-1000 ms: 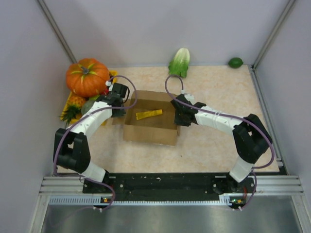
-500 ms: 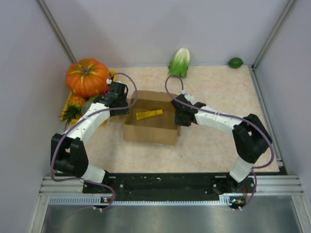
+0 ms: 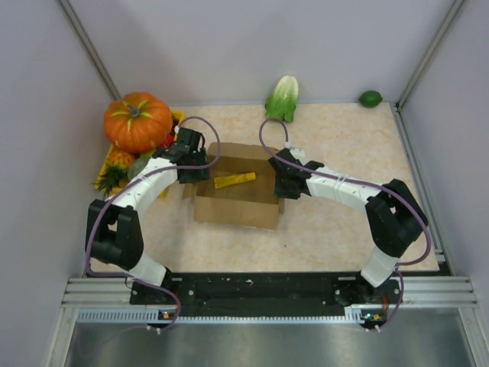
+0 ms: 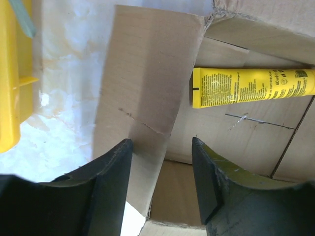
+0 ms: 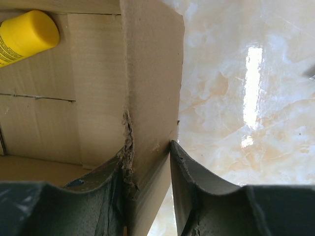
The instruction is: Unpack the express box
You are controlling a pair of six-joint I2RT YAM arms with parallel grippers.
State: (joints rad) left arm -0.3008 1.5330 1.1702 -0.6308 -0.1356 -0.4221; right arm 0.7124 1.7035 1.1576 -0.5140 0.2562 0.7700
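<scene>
The express box [image 3: 233,205], brown cardboard, stands open in the middle of the table, with a yellow tube [image 3: 234,180] lying on its floor. My left gripper [image 3: 195,165] is at the box's left edge. In the left wrist view it [image 4: 160,169] is open and straddles the left flap [image 4: 147,83] without clamping it; the yellow tube [image 4: 253,86] lies just beyond. My right gripper [image 3: 280,184] is at the box's right edge. In the right wrist view it [image 5: 147,172] is shut on the right cardboard wall [image 5: 152,73], and the tube's cap [image 5: 27,33] shows inside.
An orange pumpkin [image 3: 137,121] and a pineapple [image 3: 113,170] crowd the far left, close to my left arm. A green leafy cabbage [image 3: 283,98] and a lime [image 3: 370,99] lie along the back edge. Grey walls enclose the table on three sides.
My left gripper has opened and let go of the left flap, shifting slightly toward the box. The right gripper has kept its hold on the right wall.
</scene>
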